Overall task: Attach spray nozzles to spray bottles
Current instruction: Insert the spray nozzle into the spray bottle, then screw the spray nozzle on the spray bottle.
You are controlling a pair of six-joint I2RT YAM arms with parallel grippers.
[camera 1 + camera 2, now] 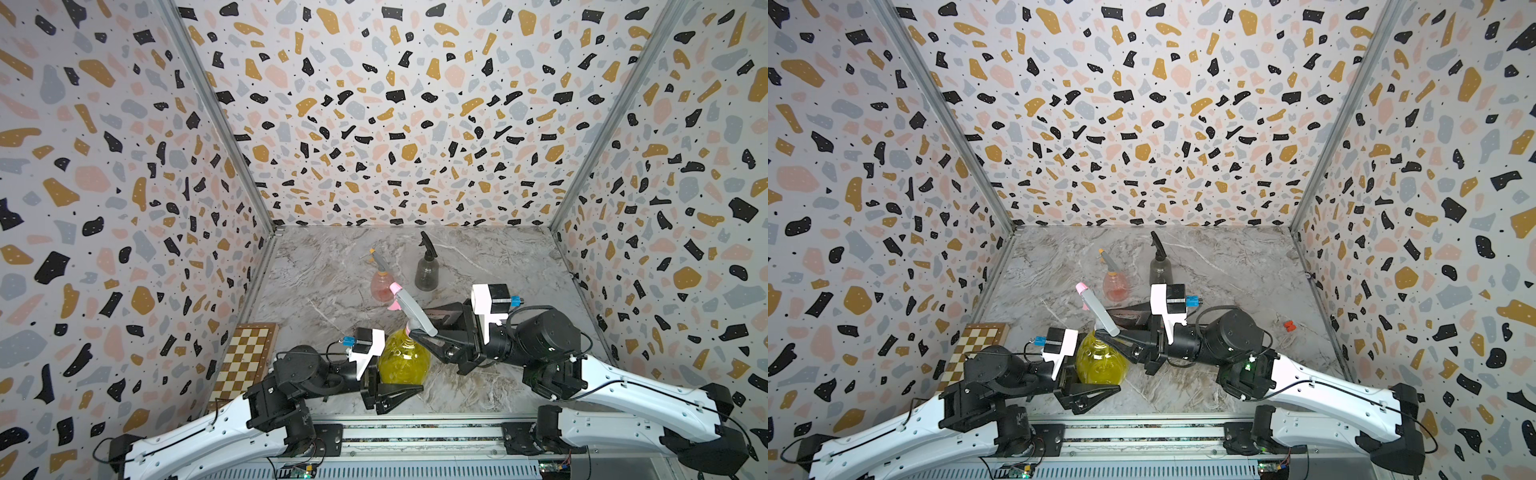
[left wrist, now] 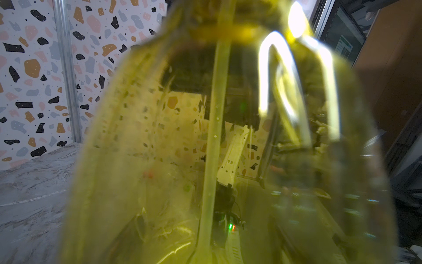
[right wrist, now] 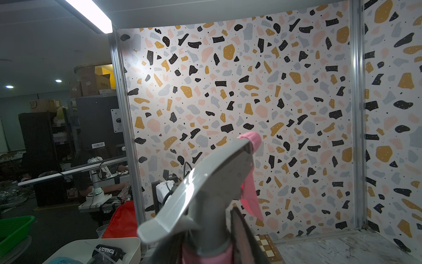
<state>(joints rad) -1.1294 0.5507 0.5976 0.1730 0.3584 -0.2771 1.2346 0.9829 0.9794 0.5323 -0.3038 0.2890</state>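
Top views both show me the left tool (image 1: 405,374) pinching the belly of the rounded translucent yellow plastic bottle (image 1: 401,353), which is held up above the front of the marble surface (image 1: 478,257). The right tool (image 1: 413,331) is clamped on the collar of the grey-and-pink trigger nozzle (image 1: 411,309) seated on the bottle's neck. I'd hold the bottle steady and turn the collar squarely until snug.

Left wrist: the dip tube (image 2: 214,137) runs down inside the yellow wall.

Right wrist: dark fingers (image 3: 242,228) flank the pink collar (image 3: 205,253). Outside the booth are a barcode sticker (image 3: 98,144) and a black item (image 3: 109,251) with white lettering I can't read reliably.
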